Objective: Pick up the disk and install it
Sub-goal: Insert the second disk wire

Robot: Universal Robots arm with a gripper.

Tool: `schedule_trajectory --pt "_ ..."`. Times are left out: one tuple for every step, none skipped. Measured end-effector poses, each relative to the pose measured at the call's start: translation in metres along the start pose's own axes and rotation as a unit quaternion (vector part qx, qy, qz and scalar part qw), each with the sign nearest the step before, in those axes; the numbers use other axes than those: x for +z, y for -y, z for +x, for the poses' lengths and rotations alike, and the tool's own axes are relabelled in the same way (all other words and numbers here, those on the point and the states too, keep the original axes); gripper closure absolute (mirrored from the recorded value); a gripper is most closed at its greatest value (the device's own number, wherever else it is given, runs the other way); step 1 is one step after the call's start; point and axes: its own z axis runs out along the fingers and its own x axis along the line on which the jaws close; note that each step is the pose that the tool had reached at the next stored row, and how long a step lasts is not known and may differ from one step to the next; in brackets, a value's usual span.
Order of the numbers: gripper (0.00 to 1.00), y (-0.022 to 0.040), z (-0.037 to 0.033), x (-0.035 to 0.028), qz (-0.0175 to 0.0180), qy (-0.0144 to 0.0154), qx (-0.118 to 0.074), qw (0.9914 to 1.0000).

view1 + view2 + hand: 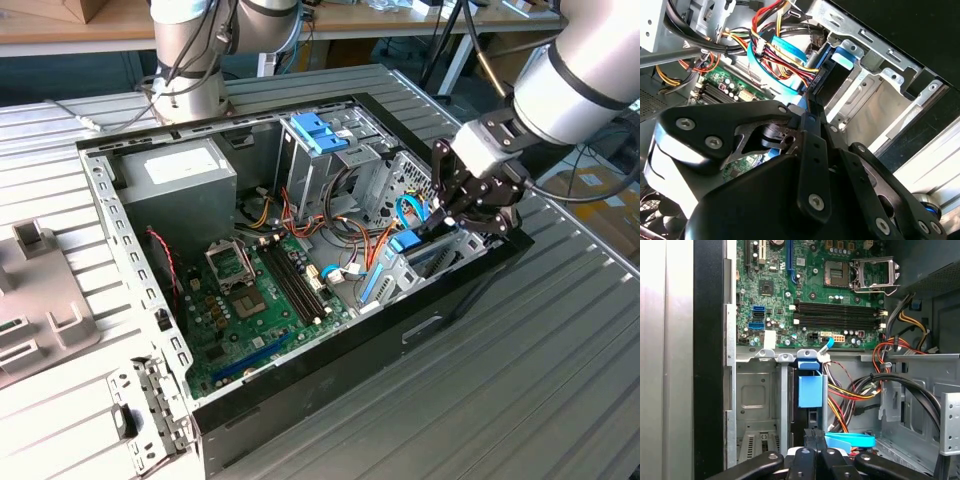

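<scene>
The disk [809, 390] is seen standing on edge inside a metal drive bay [757, 400] of an open computer case [150, 290], its light-blue end tab uppermost and its dark body sunk into the slot. In the exterior view the same blue tab [404, 241] is found at the case's edge toward the exterior view's right, next to blue and orange cables [385, 240]. The claw [812, 437] is placed directly over the disk's end, and its black fingers [810, 435] are drawn close together, pressed side by side; whether the disk is actually pinched between them cannot be told. In the second wrist view the claw's linkage [805, 150] is shown reaching down toward the blue tab [842, 60]. Beyond the bay, a green motherboard [260, 300] with black memory slots is laid in the case floor, and a grey power supply [180, 175] is set at the far corner. A blue bracket [318, 132] is mounted atop the tall drive cage. The case is rested on a ribbed metal bench [520, 380].
</scene>
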Motion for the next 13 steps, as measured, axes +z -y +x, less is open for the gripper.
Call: schedule_trajectory --pt "0.89 0.0 0.0002 0.0002 0.0 0.0001 0.0 1.0" --pt "0.89 0.0 0.0003 0.0002 0.0 0.0001 0.0 1.0" --pt "0.89 0.0001 0.0005 0.0002 0.0 0.0002 0.0 1.0" --pt "0.89 0.0002 0.0005 -0.0004 -0.0001 0.0003 0.0 1.0" --pt "0.89 0.0004 0.0 -0.0027 -0.0001 0.0006 0.0 1.0" --pt "0.89 0.0006 -0.0005 -0.0058 0.0 0.0004 0.0 1.0" --pt "0.89 0.001 -0.0016 -0.011 -0.0001 0.0002 0.0 1.0" --pt "0.89 0.0018 -0.002 -0.0132 -0.0001 0.0002 0.0 1.0" --pt "0.89 0.004 -0.002 -0.0137 -0.0004 0.0004 0.0 1.0" --pt "0.89 0.0081 -0.0021 -0.0143 -0.0014 0.0003 0.0 1.0" --pt "0.89 0.0108 -0.0021 -0.0147 -0.002 0.0003 0.0 1.0" --pt "0.89 0.0145 -0.0021 -0.0153 -0.0028 0.0005 0.001 1.0" --pt "0.89 0.0166 -0.0023 -0.0162 -0.0032 0.0005 0.001 0.99999"
